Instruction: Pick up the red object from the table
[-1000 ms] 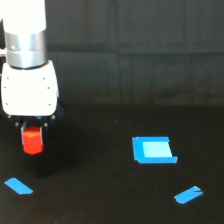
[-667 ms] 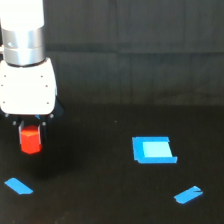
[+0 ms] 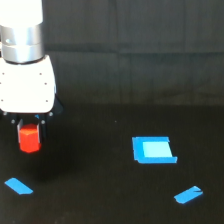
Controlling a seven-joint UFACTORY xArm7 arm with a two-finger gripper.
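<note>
Over at about 9 o'clock in the exterior view, hanging under the white arm head: gripper (image 3: pixel 30 131) looking clamped on the red object (image 3: pixel 29 139), dark fingers (image 3: pixel 43 126) sitting tight against both sides of the block's top. Calling it closed on the block, though the finger ends are mostly melting into the black background, so going by the snug fit more than a clean look at contact.

Progress-wise: looking like the grab is done and the lift is underway. Block appearing to hang a bit clear of the table (image 3: pixel 110 200), no obvious contact under it, but hard judging height against matte black, so not swearing to it. Probably just needing more climb, plus holding the grip steady so the little hex prism isn't slipping out.

Compared with a second ago: arm head and block both sitting higher in the picture and shifted slightly toward 9 o'clock, block moving along with the fingers rather than staying behind. Good sign for the grip holding.

Everything else staying put: blue square patch (image 3: pixel 153 150) at roughly 4 o'clock from centre, one blue tape strip (image 3: pixel 18 186) down at 8 o'clock below the block, another tape strip (image 3: pixel 188 194) out at 5 o'clock. All well clear of the gripper.
</note>
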